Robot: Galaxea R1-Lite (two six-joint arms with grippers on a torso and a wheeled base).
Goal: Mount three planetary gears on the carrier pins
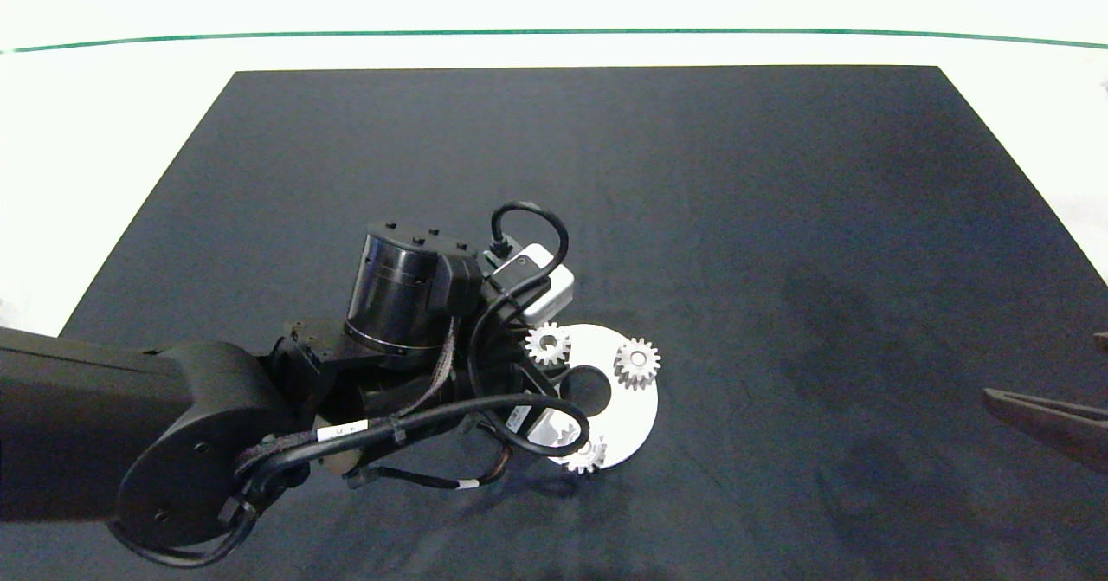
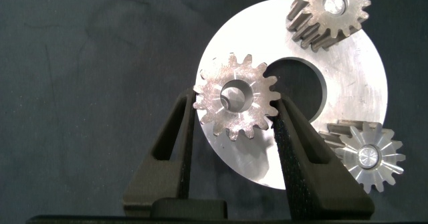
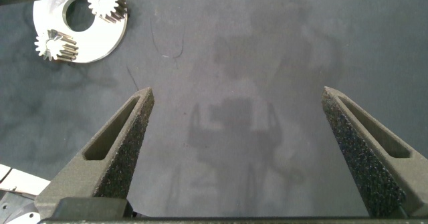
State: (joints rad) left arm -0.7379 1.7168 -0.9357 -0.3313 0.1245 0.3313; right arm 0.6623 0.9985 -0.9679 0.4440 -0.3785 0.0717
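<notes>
The white disc [image 2: 348, 70] lies flat on the black mat. Two planetary gears [image 2: 329, 10] [image 2: 366, 156] sit on carrier pins, whose bright ends [image 2: 332, 2] show in their centres. My left gripper [image 2: 234, 102] is shut on the third gear [image 2: 235, 97], held flat over the disc's rim beside the centre hole. I cannot tell whether a pin is in its bore. From above, this gear shows plainly, and the near seated gear is partly hidden under the left arm's cable. My right gripper [image 3: 237, 93] stands open far to the right [image 1: 1047, 416], holding nothing.
The black mat [image 1: 779, 217] covers the white table, and a green line [image 1: 554, 31] runs along the far side. The left arm's wrist and cables [image 1: 407, 304] hang over the disc's left half.
</notes>
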